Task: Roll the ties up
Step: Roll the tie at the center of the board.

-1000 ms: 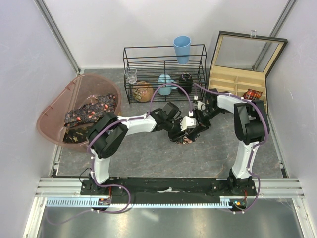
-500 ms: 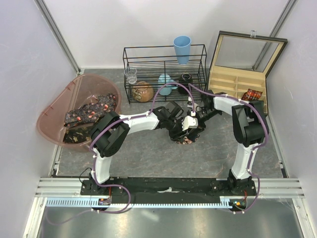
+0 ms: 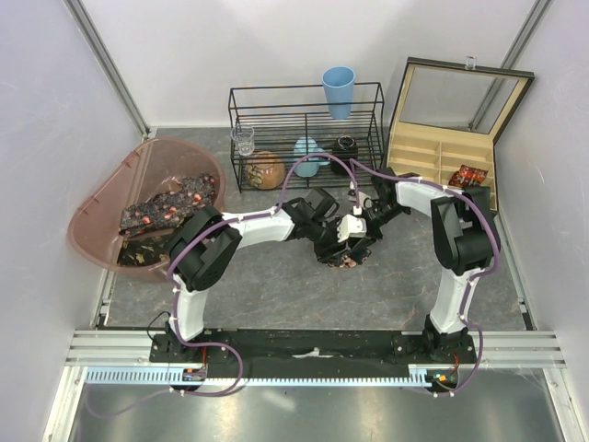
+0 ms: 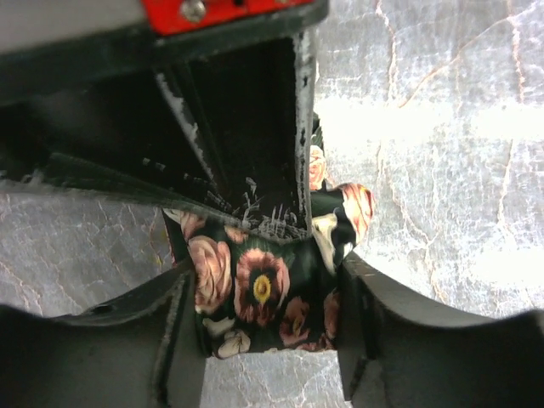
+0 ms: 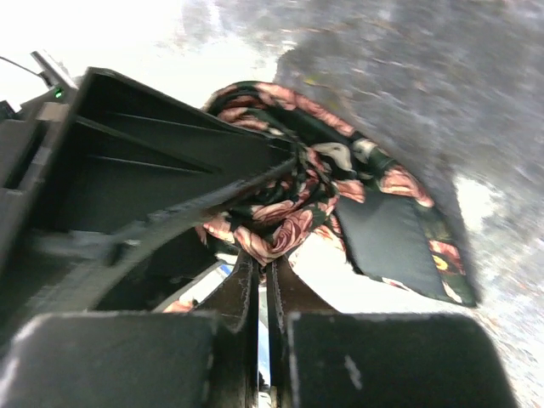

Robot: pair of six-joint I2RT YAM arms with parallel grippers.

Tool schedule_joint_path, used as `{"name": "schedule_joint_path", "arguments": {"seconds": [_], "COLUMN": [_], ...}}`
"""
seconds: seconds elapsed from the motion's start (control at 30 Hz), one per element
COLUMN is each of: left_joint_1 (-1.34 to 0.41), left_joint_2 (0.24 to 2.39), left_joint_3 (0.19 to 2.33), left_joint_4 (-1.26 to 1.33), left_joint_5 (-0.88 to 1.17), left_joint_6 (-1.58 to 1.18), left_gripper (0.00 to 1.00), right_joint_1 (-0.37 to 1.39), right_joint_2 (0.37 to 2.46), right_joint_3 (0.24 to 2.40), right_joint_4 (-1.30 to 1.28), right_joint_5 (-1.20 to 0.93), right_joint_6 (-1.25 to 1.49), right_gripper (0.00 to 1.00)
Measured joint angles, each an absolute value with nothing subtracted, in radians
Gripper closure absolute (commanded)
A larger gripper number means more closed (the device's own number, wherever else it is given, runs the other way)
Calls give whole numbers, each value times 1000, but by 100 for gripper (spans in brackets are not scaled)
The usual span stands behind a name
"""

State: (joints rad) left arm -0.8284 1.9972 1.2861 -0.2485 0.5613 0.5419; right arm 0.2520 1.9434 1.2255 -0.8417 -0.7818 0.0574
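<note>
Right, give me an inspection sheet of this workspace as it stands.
Surface: grey mottled table.
Job's things: one tie at centre, partly coiled, between both grippers; more ties heaped in the pink tub; one rolled tie in the open wooden box.
Clutter: wire rack with a glass, a blue cup and pots.
Grippers: left gripper partly open around the coil; right gripper pinching its fabric.
Cables: purple cables arch over both arms.
Surroundings: white walls, metal rails.
</note>
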Motion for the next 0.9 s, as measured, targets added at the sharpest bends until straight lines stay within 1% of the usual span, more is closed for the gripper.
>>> {"name": "schedule_joint_path", "arguments": {"seconds": [0.2,0.3,0.53,0.9], "left_joint_1": [-811,-808,-808,-804], "left_joint_2": [1977,1976,2006,2019], "left_joint_3": [1221,1221,1256,1254], "left_joint_4": [-120,-76,-15,25], "left_joint_5": [633,650,665,656], "left_joint_6": [513,490,451,444], "left_gripper": [34,34,33,28], "right_joint_1": [250,249,250,261], "right_joint_2": [1929,1929,1940,1957], "right_joint_3": [1198,1193,1193,1208], "right_joint_4": [-817,-794,-757,-757], "right_joint_5": [-723,-686,-606,-574], "right_joint_6": [113,141,189,199], "right_gripper": [100,100,100,100]}}
